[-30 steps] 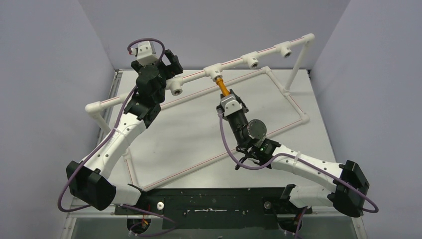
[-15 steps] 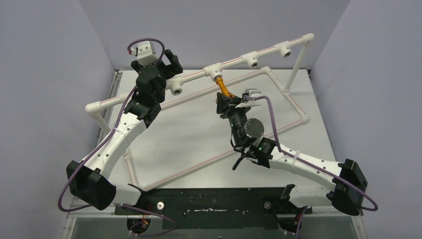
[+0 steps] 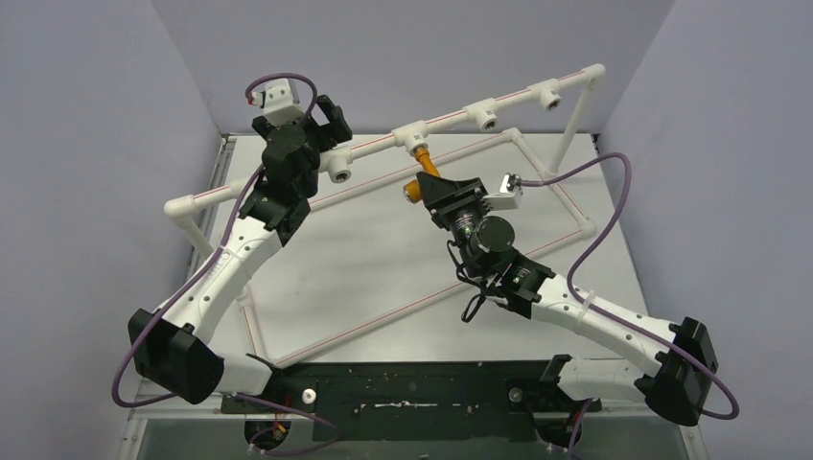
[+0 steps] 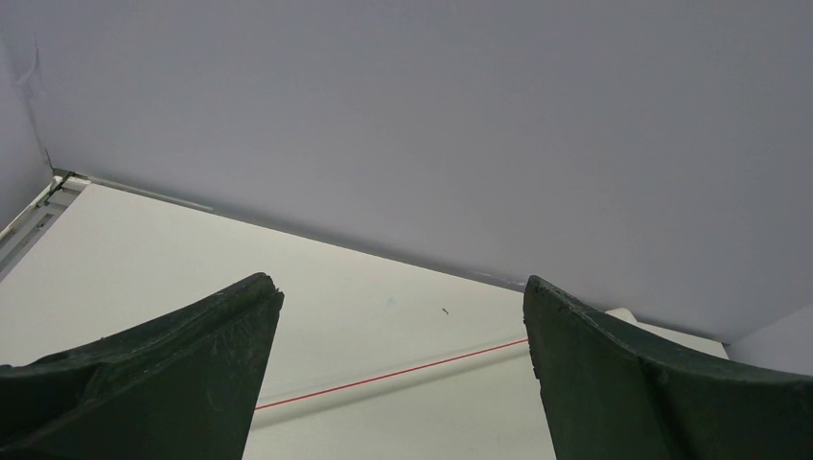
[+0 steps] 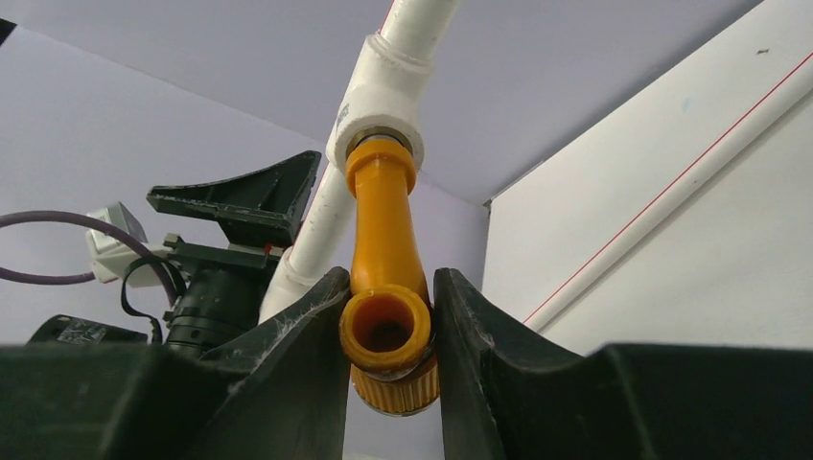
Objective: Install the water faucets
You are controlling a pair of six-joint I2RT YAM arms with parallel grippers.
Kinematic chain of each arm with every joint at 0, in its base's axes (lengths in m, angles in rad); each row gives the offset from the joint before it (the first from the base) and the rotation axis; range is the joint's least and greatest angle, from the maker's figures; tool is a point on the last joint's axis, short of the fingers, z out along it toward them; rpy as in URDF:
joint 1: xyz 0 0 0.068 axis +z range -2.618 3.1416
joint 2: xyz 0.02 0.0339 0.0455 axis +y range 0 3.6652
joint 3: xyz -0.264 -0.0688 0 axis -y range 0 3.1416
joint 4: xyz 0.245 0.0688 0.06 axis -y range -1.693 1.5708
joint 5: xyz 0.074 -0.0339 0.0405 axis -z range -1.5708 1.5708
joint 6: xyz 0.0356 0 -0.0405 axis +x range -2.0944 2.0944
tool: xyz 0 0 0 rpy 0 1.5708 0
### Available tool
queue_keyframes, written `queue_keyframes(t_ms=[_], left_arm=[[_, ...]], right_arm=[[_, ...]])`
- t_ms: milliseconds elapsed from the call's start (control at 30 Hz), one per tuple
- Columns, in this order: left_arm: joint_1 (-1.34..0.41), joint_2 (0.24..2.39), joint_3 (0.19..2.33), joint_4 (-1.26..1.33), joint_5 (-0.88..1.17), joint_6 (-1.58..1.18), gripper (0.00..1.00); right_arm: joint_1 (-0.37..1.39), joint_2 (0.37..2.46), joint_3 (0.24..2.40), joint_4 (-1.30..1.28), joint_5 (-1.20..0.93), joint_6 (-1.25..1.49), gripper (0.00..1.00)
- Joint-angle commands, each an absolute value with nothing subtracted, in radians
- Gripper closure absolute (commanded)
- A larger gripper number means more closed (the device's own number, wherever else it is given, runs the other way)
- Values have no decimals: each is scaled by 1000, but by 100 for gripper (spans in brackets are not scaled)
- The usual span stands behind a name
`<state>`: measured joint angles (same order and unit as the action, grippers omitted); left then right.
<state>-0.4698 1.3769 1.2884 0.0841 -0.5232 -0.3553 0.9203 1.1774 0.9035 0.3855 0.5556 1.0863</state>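
Grey walls are enclosing a white table. Right gripper is clamping the orange faucet, its end sitting in a white tee socket. Left gripper is hovering left of it, jaws wide apart.

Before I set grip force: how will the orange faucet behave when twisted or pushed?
Probably stiff: the orange faucet shows no bending in the right gripper. Its smooth round body might slip or spin in that pinch. With its end in the white tee socket, it likely resists sideways pushes.
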Motion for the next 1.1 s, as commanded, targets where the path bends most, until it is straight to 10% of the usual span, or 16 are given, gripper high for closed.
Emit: queue_keyframes(t_ms=[0, 100, 300, 500, 1067], left_arm=[[-515, 1436, 1168, -315, -391, -335, 4], [-501, 1424, 1170, -306, -385, -335, 4], [-491, 1399, 1191, -291, -394, -314, 3], [-485, 1402, 1260, -317, -402, -298, 3], [-439, 1385, 1579, -306, -366, -188, 3]], right_arm=[[867, 1173, 925, 404, 600, 1271, 100], [867, 1179, 967, 336, 580, 1202, 100], [862, 1151, 989, 270, 547, 1091, 45], [841, 1063, 960, 200, 516, 1028, 17], [801, 860, 980, 57, 349, 378, 2]])
